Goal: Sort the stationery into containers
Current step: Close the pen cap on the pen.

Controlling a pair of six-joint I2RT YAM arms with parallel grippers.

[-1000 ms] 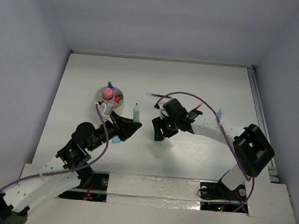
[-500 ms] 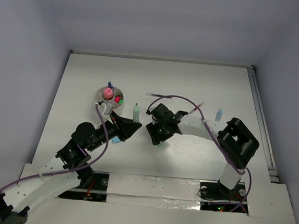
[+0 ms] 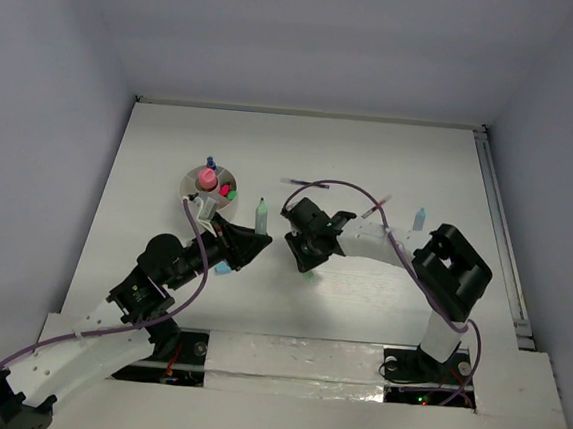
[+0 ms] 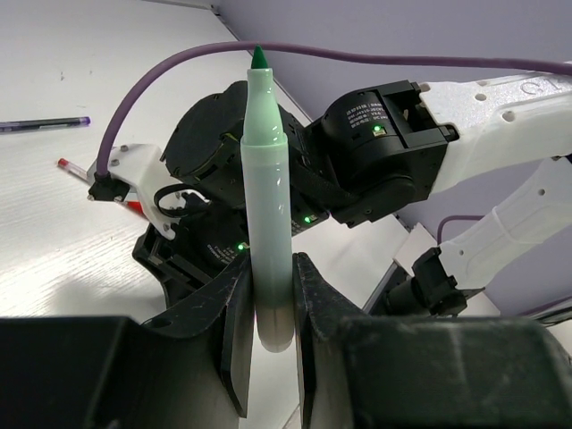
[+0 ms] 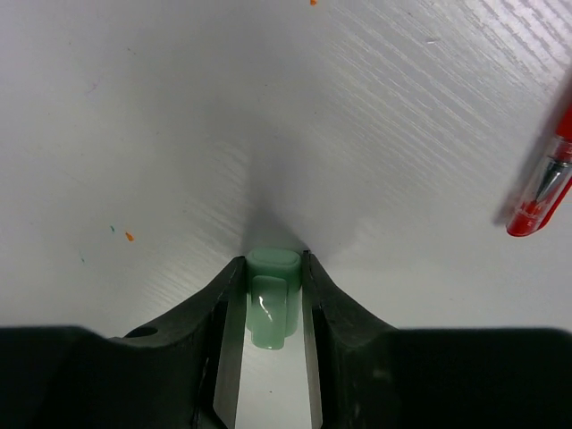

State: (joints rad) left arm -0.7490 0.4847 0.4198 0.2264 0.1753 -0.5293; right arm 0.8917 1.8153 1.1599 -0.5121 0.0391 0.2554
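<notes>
The left arm angled up toward centre frame, its left gripper (image 4: 273, 279) clamped on one upright green marker (image 4: 266, 197). The right arm bent low. Only its wrist view showed the right gripper (image 5: 272, 262) pinching one mint piece (image 5: 273, 308) against the table (image 5: 134, 107), one red pen (image 5: 545, 174) at the right edge. One white cup (image 3: 193, 182) stood upper left of centre.

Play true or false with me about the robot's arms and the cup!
1. The left gripper holds a green marker. True.
2. That marker has its cap on. False: its tip is bare.
3. The right gripper has a mint piece between its fingers. True.
4. The cup is empty. False: a pink marker and other things stand in it.
</notes>
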